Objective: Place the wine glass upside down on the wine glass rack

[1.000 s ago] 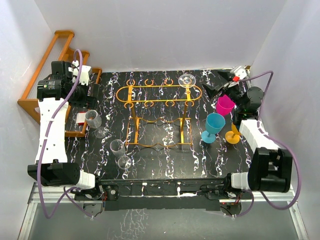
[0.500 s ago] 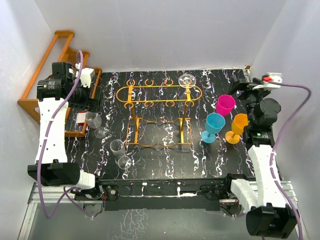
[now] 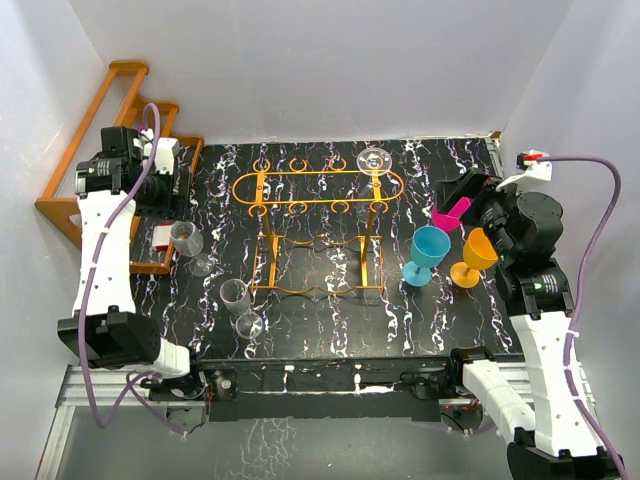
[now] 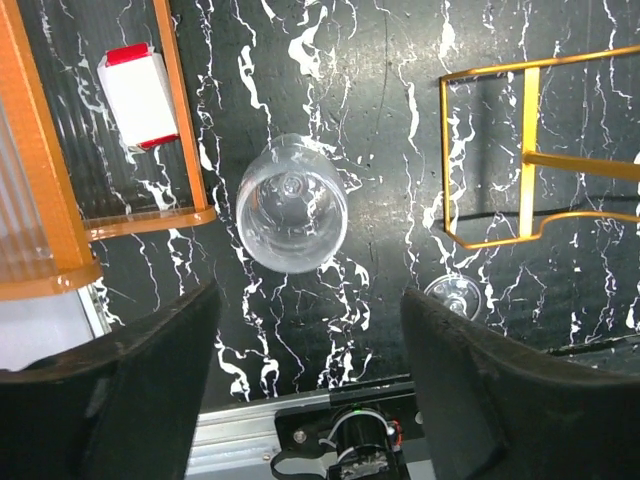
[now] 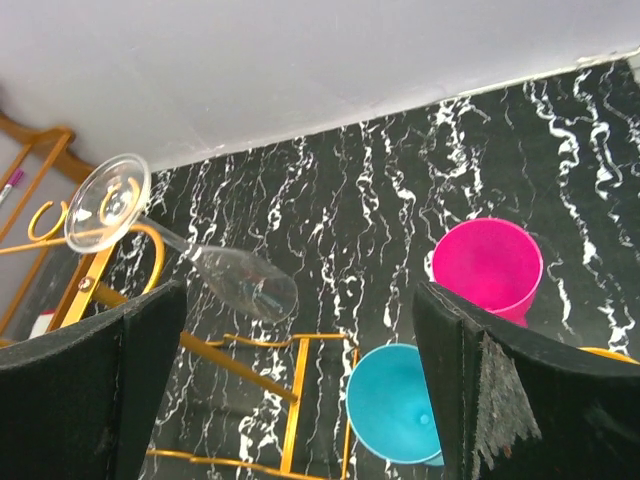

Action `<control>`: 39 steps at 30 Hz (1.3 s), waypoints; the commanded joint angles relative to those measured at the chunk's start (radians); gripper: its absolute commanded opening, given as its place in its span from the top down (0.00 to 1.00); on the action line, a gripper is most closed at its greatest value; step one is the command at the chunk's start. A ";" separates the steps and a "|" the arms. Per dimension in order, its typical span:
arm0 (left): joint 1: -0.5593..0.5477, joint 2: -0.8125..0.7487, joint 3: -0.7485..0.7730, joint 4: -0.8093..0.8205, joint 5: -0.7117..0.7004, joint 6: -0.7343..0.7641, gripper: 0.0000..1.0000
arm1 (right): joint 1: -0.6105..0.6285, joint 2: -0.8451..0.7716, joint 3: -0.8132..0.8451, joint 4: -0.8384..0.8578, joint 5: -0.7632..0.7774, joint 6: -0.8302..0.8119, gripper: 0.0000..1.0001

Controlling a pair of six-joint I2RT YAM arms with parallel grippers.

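L claw (image 4: pixel 310 295) spread wide, nothing in it, hangs over the clear wine glass (image 4: pixel 292 203), which stands upright just left of the rack (image 3: pixel 320 203); prob. lined up to close on the bowl; glass needs flipping so its foot slots into a loop, like the hung glass (image 5: pixel 235 280) at rack's right end; R claw (image 5: pixel 300 300) spread, empty, right of rack nr pink cup (image 5: pixel 487 262).

Pink cup (image 3: pixel 444 217) partly behind the right hand (image 3: pixel 463 192)

A clear wine glass (image 4: pixel 292 205) stands upright just left of the thin orange-gold wine glass rack (image 4: pixel 530 150).
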 commanded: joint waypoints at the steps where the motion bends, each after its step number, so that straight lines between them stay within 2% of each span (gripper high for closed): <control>1: 0.013 0.041 -0.036 0.035 0.009 -0.019 0.35 | 0.016 -0.015 0.011 -0.030 -0.019 0.033 0.01; 5: 0.017 0.049 -0.051 0.041 0.008 -0.014 0.47 | 0.024 -0.019 0.015 -0.029 -0.005 0.021 0.01; 13: 0.023 0.063 -0.079 0.133 -0.109 -0.022 0.57 | 0.031 0.005 0.032 -0.002 -0.077 0.031 0.02; 39: 0.027 0.075 -0.281 0.267 -0.126 -0.013 0.61 | 0.036 0.007 0.095 -0.040 -0.035 0.019 0.02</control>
